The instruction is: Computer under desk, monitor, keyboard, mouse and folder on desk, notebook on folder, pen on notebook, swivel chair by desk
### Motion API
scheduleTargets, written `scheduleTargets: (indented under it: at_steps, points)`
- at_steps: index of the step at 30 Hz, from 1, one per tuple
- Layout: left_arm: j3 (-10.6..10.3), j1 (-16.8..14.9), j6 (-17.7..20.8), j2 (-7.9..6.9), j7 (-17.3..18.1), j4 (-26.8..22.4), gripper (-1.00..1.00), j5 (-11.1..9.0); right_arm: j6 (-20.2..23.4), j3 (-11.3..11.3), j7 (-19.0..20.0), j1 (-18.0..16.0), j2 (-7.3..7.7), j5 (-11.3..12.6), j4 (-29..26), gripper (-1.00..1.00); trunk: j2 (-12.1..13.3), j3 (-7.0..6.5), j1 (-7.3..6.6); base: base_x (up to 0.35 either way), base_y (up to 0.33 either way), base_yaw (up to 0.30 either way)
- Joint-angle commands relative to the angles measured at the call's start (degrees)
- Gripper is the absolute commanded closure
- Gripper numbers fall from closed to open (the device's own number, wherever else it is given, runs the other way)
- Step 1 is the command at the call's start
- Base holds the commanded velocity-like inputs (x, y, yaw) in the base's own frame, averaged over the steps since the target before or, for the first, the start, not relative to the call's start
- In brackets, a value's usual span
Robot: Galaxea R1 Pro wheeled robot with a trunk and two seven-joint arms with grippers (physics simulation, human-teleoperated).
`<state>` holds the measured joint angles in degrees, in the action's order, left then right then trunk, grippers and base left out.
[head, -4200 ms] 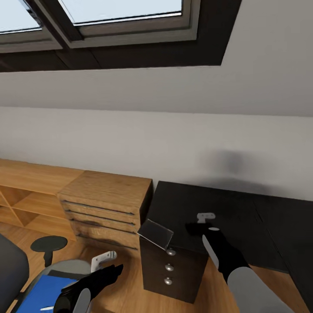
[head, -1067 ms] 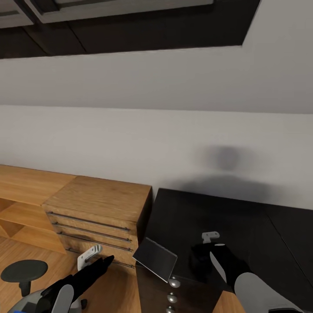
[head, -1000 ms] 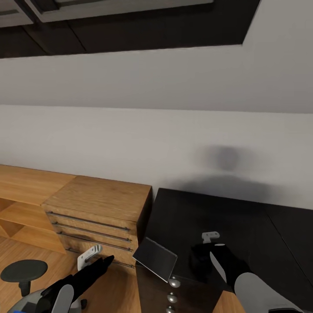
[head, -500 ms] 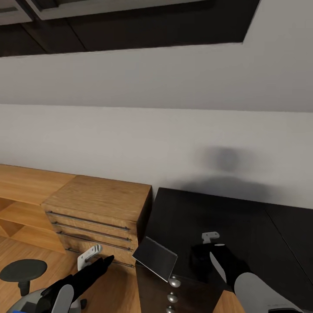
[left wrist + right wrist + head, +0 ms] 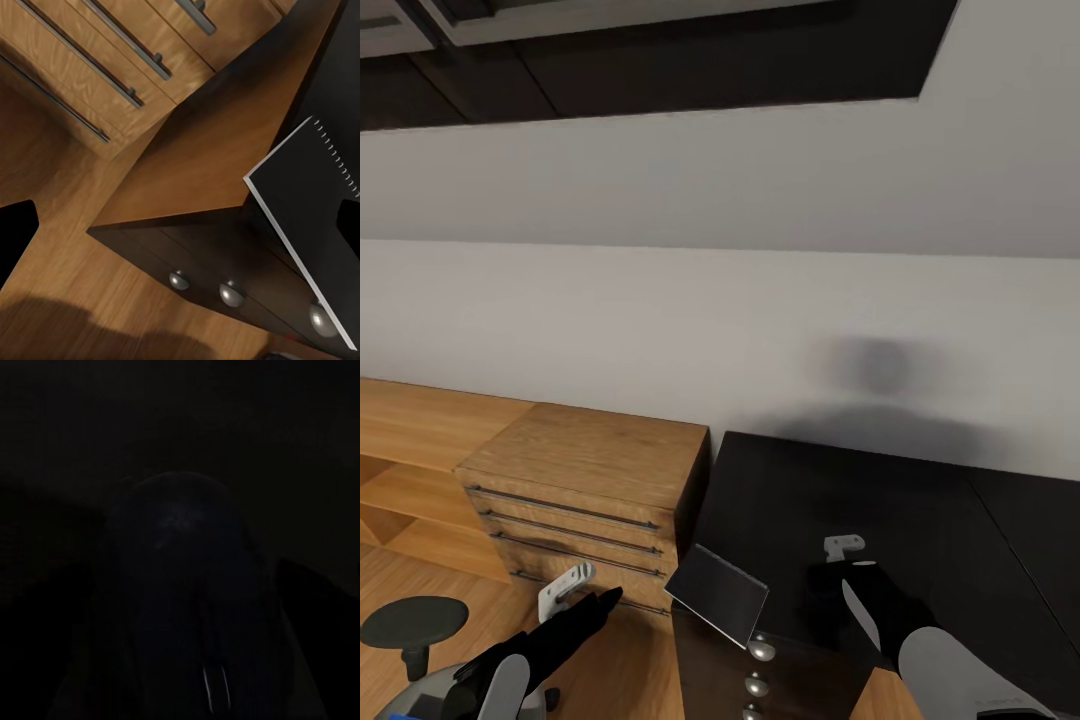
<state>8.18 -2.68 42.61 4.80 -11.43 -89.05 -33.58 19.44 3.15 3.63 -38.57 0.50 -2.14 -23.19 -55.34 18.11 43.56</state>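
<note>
The grey notebook (image 5: 717,595) lies on the front left corner of the black desk (image 5: 840,490), overhanging its edge; in the left wrist view the notebook (image 5: 307,217) juts out above the drawer knobs. My left gripper (image 5: 592,592) hangs open over the floor to the left of that corner, fingers wide apart (image 5: 181,229). My right gripper (image 5: 828,572) is low over the desk top, right of the notebook. The dark rounded mouse (image 5: 180,585) sits between its fingers, close to the right wrist camera. The swivel chair's armrest (image 5: 415,618) and a sliver of blue folder (image 5: 398,716) show at lower left.
A light wooden drawer cabinet (image 5: 590,460) stands against the desk's left side, with low wooden shelving (image 5: 410,480) beyond it. The desk's dark drawer unit (image 5: 760,660) with round knobs is right in front of me. A white wall runs behind, under a sloped ceiling.
Nothing has moved in the last second. Since 4.2 s ago the head camera has shifted, so the chair and folder now sit mostly out of the picture.
</note>
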Motion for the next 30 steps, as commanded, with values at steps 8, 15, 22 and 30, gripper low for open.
scheduleTargets:
  at_steps: [8, 15, 22, 30]
  points:
    - [0.09, -0.05, 0.28, 0.05, -0.44, -0.07, -1.00, -0.61, 0.32, 0.28, 0.15, -0.01, 0.11, -0.05, -0.10, 1.00, -0.05, 0.08, 0.01, 0.000, 0.000, 0.000]
    - [0.13, -0.05, 0.28, 0.07, -0.44, -0.07, -1.00, -0.70, 0.18, 0.28, 0.15, -0.01, 0.10, -0.01, -0.10, 1.00, -0.05, 0.08, 0.01, 0.000, 0.000, 0.000]
    - [0.25, -0.05, 0.28, 0.04, -0.35, -0.07, -1.00, -0.70, 0.01, 0.28, 0.15, -0.01, 0.12, 0.03, -0.18, 1.00, -0.05, 0.08, 0.01, 0.000, 0.000, 0.000]
    - [0.26, -0.05, 0.28, 0.03, -0.35, -0.07, -1.00, -0.70, -0.10, 0.28, 0.15, -0.01, 0.27, 0.03, -0.36, 1.00, -0.05, 0.08, 0.01, 0.000, 0.000, 0.000]
